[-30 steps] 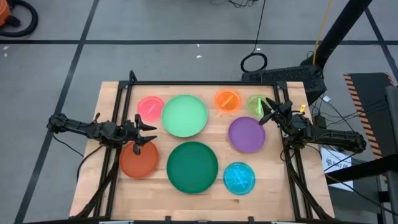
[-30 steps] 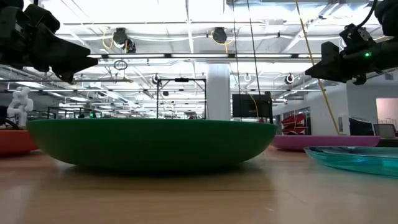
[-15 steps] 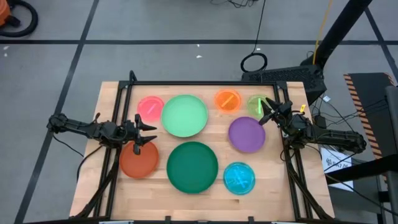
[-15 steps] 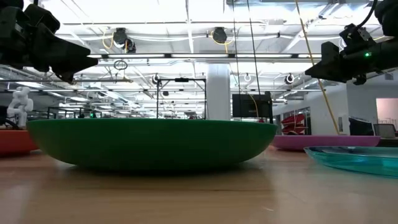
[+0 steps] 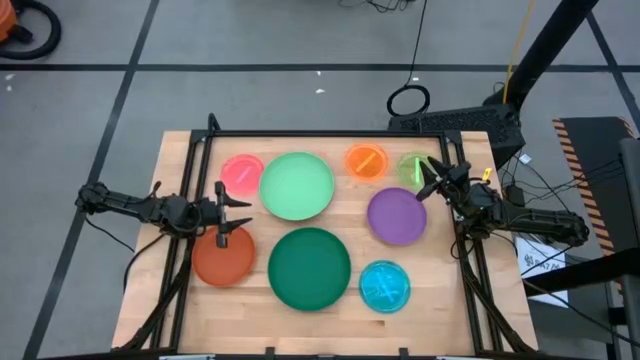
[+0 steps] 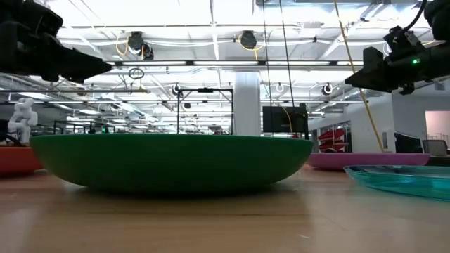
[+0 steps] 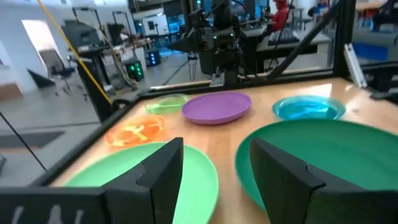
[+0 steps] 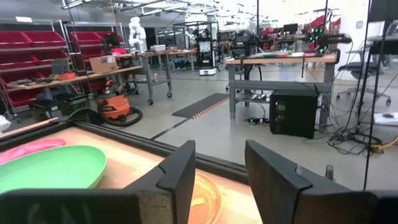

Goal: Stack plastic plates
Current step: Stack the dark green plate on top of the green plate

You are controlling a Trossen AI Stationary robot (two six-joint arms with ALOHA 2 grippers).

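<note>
Pink plate (image 5: pixel 240 172), overhead and right wrist only; both grippers (image 5: pixel 227 211) (image 5: pixel 433 178) hover with fingers spread.

Wooden table (image 5: pixel 455 300) – orange vacuum (image 8: pixel 115 106) beyond (red bins (image 8: pixel 37 46)).

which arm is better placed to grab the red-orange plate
Left. The left gripper hovers open at the red-orange plate's far edge, while the right gripper is across the table by the purple plate.
</note>
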